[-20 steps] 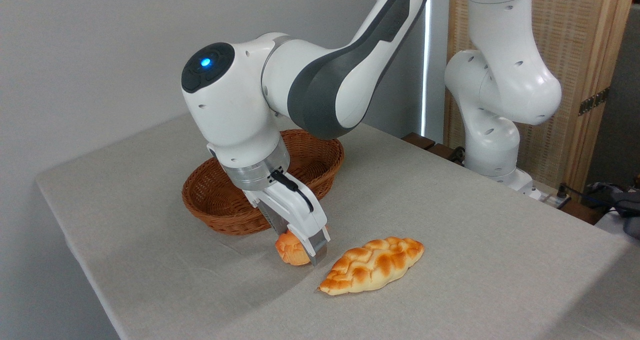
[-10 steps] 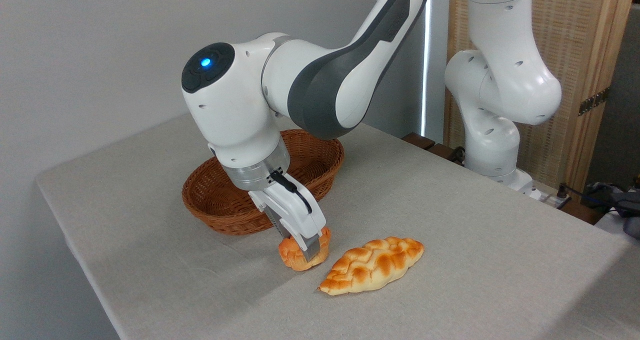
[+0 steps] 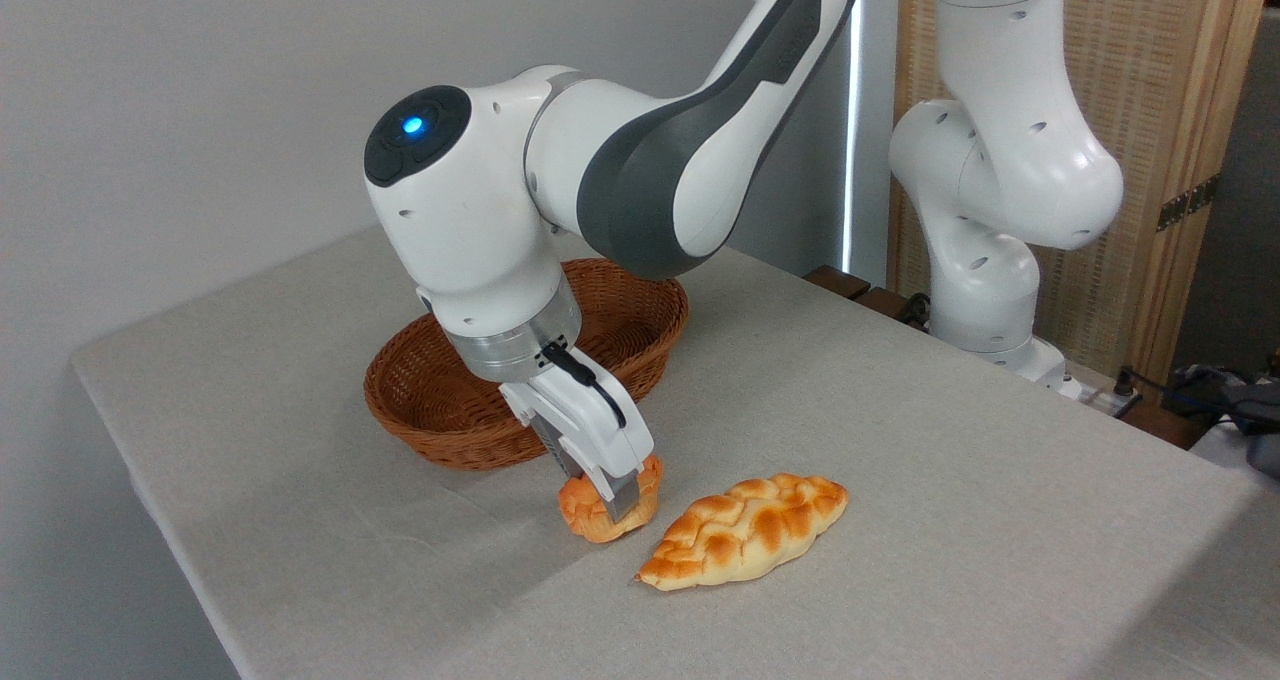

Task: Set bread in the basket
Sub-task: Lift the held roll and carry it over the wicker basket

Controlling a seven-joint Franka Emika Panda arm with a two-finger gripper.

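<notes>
**Gripper clamped on the one small bun, just in front of the basket**

Your gripper (image 3: 612,500) points down at the table (image 3: 900,440) with its fingers pressed into the sides of the bread (image 3: 590,510); you can see the bun's soft body squeezed around the near finger (image 3: 622,500). The bun sits low, at or barely off the cloth; you cannot tell which from this view. You have one such round bun in sight. Just behind it, close but not touching, stands one basket (image 3: 440,430), oval and reddish-brown, with nothing visible inside it; the arm's wrist hides part of its middle. To the right of the bun, near it yet apart, lies one braided loaf (image 3: 745,542), flat on the cloth. That makes two baked pieces and one basket on your table
</notes>
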